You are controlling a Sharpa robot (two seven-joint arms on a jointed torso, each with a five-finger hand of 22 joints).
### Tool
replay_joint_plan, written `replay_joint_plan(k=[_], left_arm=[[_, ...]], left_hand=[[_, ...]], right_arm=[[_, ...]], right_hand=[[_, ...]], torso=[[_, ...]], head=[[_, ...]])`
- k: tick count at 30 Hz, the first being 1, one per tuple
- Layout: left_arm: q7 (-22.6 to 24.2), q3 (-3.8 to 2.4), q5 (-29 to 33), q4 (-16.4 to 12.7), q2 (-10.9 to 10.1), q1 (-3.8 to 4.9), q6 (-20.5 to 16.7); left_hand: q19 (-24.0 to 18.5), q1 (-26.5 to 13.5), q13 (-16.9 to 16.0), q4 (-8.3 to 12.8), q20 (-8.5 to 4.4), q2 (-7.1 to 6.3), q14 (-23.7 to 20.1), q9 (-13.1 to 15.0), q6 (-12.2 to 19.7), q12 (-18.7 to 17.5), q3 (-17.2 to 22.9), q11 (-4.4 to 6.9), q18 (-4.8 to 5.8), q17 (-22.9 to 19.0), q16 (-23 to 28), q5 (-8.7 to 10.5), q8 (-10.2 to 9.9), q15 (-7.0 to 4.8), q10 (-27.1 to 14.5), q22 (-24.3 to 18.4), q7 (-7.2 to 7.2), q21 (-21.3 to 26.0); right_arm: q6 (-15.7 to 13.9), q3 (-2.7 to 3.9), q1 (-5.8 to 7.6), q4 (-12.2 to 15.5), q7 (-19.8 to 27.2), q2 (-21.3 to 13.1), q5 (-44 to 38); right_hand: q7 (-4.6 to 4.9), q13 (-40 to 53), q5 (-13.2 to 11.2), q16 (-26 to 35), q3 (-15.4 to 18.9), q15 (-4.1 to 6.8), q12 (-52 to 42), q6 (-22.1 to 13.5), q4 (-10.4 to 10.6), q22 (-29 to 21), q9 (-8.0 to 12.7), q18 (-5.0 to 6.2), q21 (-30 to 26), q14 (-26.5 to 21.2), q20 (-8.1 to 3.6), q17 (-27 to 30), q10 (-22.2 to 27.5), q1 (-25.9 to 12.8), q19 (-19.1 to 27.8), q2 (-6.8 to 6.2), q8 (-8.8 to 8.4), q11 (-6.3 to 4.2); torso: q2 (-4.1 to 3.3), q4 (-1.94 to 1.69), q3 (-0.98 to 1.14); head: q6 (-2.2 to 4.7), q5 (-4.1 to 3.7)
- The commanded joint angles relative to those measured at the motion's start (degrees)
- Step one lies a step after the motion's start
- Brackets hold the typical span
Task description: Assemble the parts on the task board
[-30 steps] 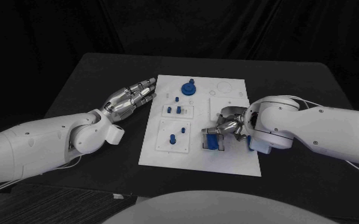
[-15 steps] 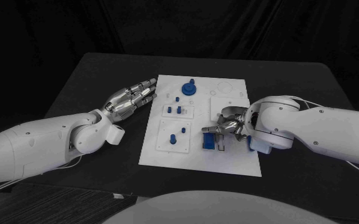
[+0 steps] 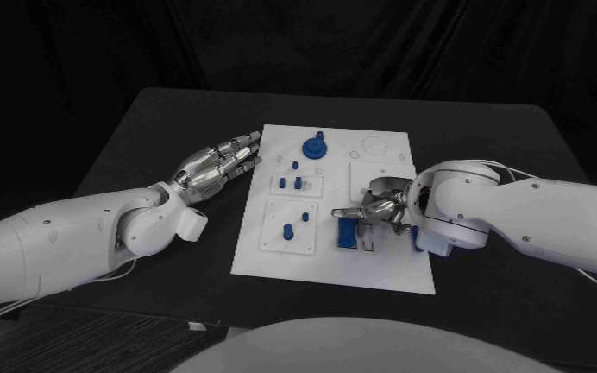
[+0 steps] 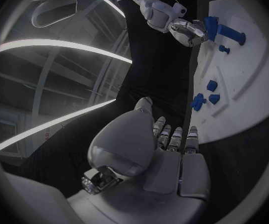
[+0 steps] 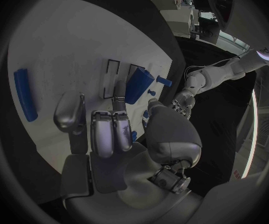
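The white task board [image 3: 326,256] lies mid-table. My right hand [image 3: 377,213] hovers over the board's right half. Its thumb and one finger are above a blue block [image 3: 347,232] that stands upright by a frame slot. The right wrist view shows the same block [image 5: 137,84] beyond a fingertip [image 5: 118,90] and the thumb. My left hand [image 3: 219,162] hovers over the table beside the board's left edge, fingers spread and holding nothing. A blue knob [image 3: 314,146] stands at the board's far end. Small blue pegs [image 3: 289,183] and another peg [image 3: 287,233] sit in the left frames.
A long blue bar [image 5: 25,94] lies on the board beside my right hand. The left wrist view looks across the board [image 4: 246,79] to the right hand [image 4: 187,32]. Bare black table [image 3: 498,148] surrounds the board, which ends near the front edge.
The right hand's fingers have shifted slightly left above the blue block, which has moved a little left too. The left hand has not moved.
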State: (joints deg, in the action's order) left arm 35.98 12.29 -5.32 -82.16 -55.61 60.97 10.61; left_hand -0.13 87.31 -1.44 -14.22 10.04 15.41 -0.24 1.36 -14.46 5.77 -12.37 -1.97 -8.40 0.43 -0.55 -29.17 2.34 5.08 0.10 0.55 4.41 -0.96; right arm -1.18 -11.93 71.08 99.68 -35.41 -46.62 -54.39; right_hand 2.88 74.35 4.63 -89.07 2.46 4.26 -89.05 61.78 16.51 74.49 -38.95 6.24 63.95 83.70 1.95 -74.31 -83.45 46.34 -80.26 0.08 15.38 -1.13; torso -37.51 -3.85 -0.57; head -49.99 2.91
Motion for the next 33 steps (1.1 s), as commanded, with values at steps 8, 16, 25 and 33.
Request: replay_joint_plan(k=[8,16,25,33], left_arm=[[0.38,-0.05,0.04,-0.04,0.04,-0.13,1.0],[0.35,-0.05,0.04,0.02,0.05,-0.16,0.98],[0.35,-0.05,0.04,-0.05,-0.1,-0.17,0.86],[0.32,-0.05,0.04,-0.06,-0.18,-0.19,0.85]], left_hand=[[0.3,0.72,0.37,0.51,0.33,0.07,0.24,0.78,-0.82,0.81,1.5,-0.8,-0.32,-0.43,0.55,-0.76,1.05,0.63,0.1,-0.24,0.23,0.81],[0.32,0.71,0.35,0.57,0.37,0.07,0.24,0.86,-1.41,0.94,1.57,-1.12,-0.35,-0.43,0.55,-0.76,1.28,0.62,0.12,-0.21,0.6,0.79],[0.33,0.71,0.34,0.59,0.37,0.06,0.24,0.88,-1.63,0.99,1.59,-1.25,-0.38,-0.43,0.55,-0.76,1.37,0.57,0.13,-0.21,0.72,0.79],[0.34,0.71,0.34,0.6,0.36,0.06,0.24,0.9,-1.76,1.02,1.59,-1.3,-0.39,-0.43,0.55,-0.77,1.41,0.56,0.13,-0.19,0.76,0.78]], right_arm=[[-4.73,0.03,0.39,2.44,0.51,-2.75,-0.32],[-11.44,0.03,2.26,6.41,10.89,-6.63,-1.67],[-12.4,0.01,0.75,9.16,18.41,-9.05,-19.37],[-9.87,0.0,-1.98,9.99,18.87,-9.49,-31.48]], right_hand=[[-0.37,15.65,0.2,-0.93,3.91,0.33,-0.95,-0.53,0.27,9.31,-0.83,-1.5,3.31,6.3,-0.06,-15.69,-6.55,-2.79,-1.28,0.22,0.88,-0.37],[-0.73,15.65,11.5,-0.93,6.47,0.93,-0.95,-3.51,-2.65,11.72,-4.04,-3.33,12.84,6.3,-0.77,-15.69,-6.55,8.72,-5.01,0.75,4.65,-0.85],[0.83,15.65,13.2,-0.93,9.46,-0.03,-0.95,-19.4,-2.61,12.12,-12.85,-3.64,15.2,6.3,-0.03,-15.69,-6.55,22.44,-5.07,-0.25,16.8,0.06],[0.38,15.65,19.73,-0.93,10.7,0.32,-0.95,-27.31,-0.21,11.92,-20.95,-3.51,14.74,6.3,-0.02,-15.69,-6.55,26.72,-4.55,-1.85,32.66,-0.22]], torso=[[0.0,0.02,0.0],[0.05,0.02,0.02],[0.06,0.03,0.01],[-0.02,0.04,0.0]], head=[[-0.01,0.28],[-0.01,0.28],[-0.01,0.26],[-0.01,-0.04]])
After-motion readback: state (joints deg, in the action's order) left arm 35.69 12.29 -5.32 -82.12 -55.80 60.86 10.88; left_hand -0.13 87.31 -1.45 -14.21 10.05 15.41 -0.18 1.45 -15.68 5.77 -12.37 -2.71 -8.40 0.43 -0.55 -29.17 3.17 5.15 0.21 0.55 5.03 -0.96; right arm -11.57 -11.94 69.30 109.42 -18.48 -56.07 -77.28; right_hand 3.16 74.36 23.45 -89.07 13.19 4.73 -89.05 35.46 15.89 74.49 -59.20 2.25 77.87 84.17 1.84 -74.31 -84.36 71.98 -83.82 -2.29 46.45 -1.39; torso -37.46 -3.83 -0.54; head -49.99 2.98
